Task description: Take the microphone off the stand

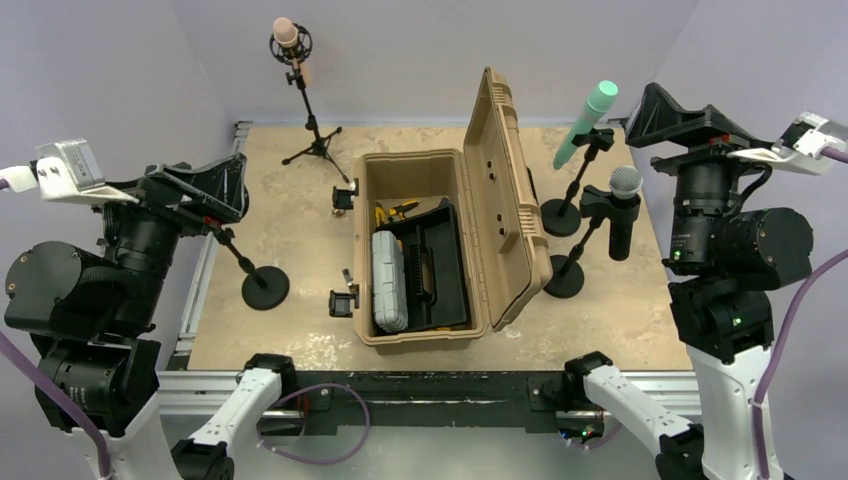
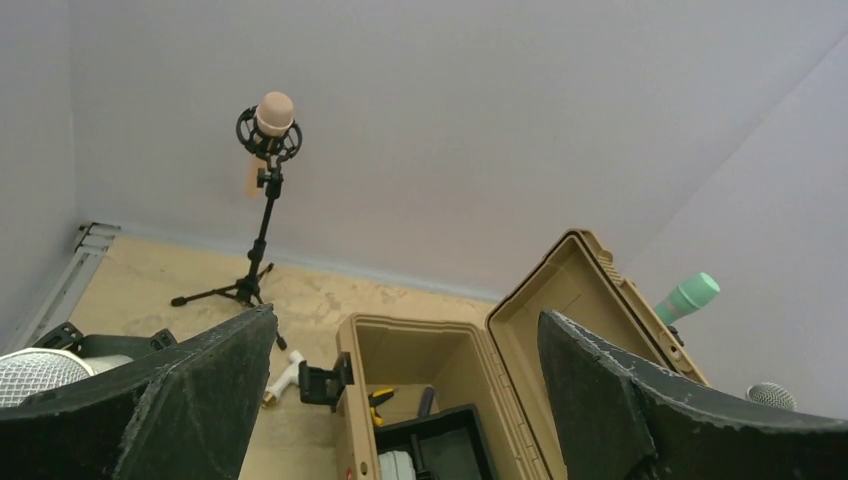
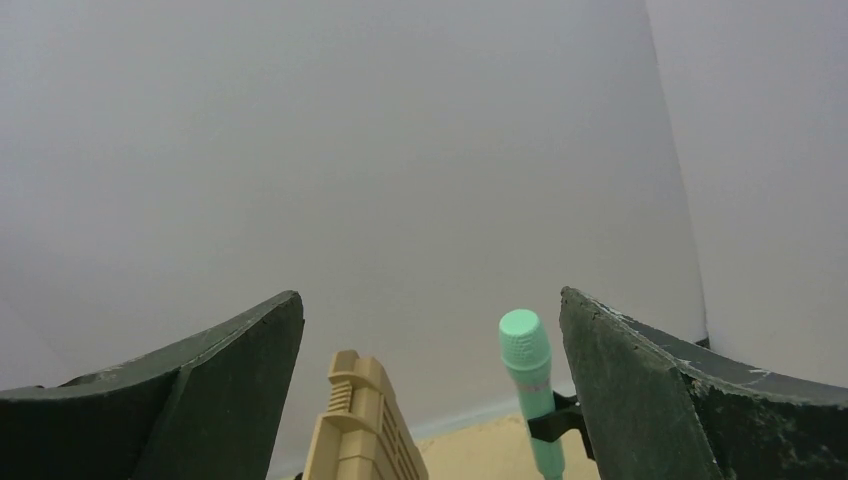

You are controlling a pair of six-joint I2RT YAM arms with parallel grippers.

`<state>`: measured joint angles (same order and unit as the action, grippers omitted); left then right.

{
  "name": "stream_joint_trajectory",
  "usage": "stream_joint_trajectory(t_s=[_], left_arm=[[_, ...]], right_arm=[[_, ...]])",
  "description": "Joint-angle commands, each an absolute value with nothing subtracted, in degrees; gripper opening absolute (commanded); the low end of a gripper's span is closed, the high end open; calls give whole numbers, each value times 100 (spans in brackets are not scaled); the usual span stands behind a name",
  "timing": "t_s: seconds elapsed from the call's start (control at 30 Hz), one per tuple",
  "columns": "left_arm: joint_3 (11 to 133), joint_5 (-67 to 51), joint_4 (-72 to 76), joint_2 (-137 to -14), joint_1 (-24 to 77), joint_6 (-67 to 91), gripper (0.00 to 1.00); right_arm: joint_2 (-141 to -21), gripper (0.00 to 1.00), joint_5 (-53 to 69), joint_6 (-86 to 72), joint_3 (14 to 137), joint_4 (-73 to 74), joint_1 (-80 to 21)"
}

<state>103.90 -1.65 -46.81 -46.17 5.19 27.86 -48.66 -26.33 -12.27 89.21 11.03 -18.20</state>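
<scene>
Three microphones show in the top view. A pink one sits in a tripod stand at the back left. A green one and a black one with a silver grille sit in round-base stands right of the case. My right gripper is open and empty, raised right of the green microphone, which shows between its fingers. My left gripper is open and empty above a round-base stand. A silver grille shows left of its left finger. The pink microphone also shows far ahead in the left wrist view.
An open tan case stands mid-table, its lid upright on the right. It holds a black tray, a grey box and a yellow tool. A white fitting lies left of the case.
</scene>
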Motion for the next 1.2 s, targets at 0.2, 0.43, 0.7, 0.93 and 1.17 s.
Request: stream_joint_trajectory(t_s=[0.2,0.43,0.7,0.93,1.17], left_arm=[[10106,-1769,-4937,-4979,483,2573,100],[9750,-2327,-5291,-5474,1344,2322,100],[7884,-1670,-4307,-4917,3166,2268,100],[7097,353,-4417,-4960,5173,1914,100],[6488,2541,-5351,-5110,5610,3867,95]], right_arm=[[-4553,99,-2350,-1205,8461,640,-1780],[-4226,99,-2177,-1137,8152,284,-1784],[-4223,99,-2014,-1084,8051,243,-1782],[-4267,99,-2006,-1107,8005,269,-1784],[-4260,99,-2035,-1132,7957,319,-1781]])
